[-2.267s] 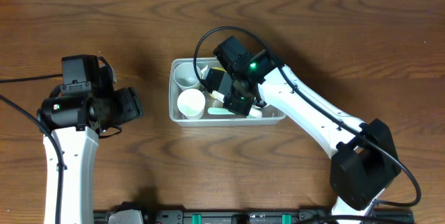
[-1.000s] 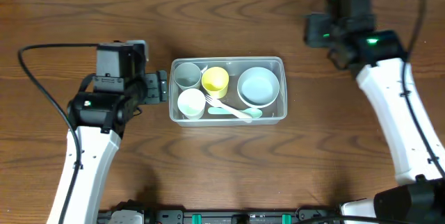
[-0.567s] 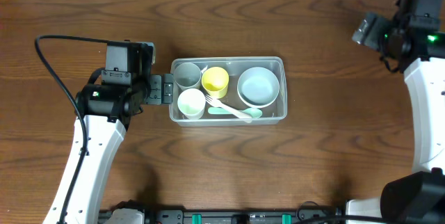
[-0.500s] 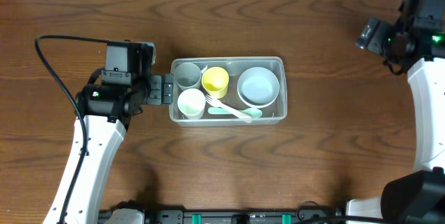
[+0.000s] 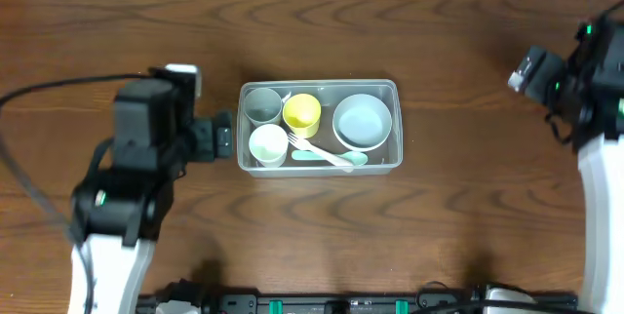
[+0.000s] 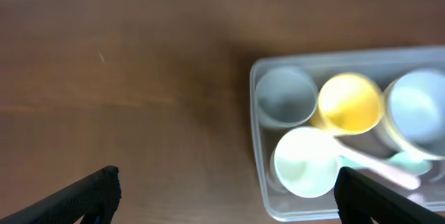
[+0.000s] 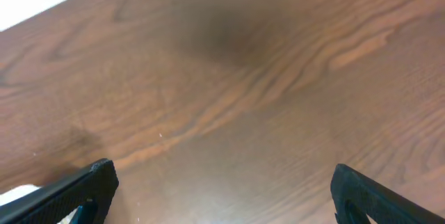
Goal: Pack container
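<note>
The container (image 5: 322,83), a clear rectangular tub, sits mid-table. Inside it are a grey cup (image 5: 261,105), a yellow cup (image 5: 302,111), a white cup (image 5: 268,144), a pale blue bowl (image 5: 362,122) and pale utensils (image 5: 327,156). My left gripper (image 5: 226,137) hovers just left of the tub, open and empty. In the left wrist view the container (image 6: 334,58) lies to the right, with the white cup (image 6: 304,172) near the right finger of the left gripper (image 6: 226,189). My right gripper (image 5: 527,68) is far right, open and empty. The right wrist view shows the right gripper (image 7: 222,182) over bare wood.
The wooden table (image 5: 322,236) stretches all round the tub. The table's far edge (image 7: 42,8) shows at the top left of the right wrist view. A black cable (image 5: 39,95) loops off the left arm.
The right arm has swung away from the tub to the table's right edge. The left arm has lifted and shifted slightly beside the tub's left end. Both grippers have opened wider.
</note>
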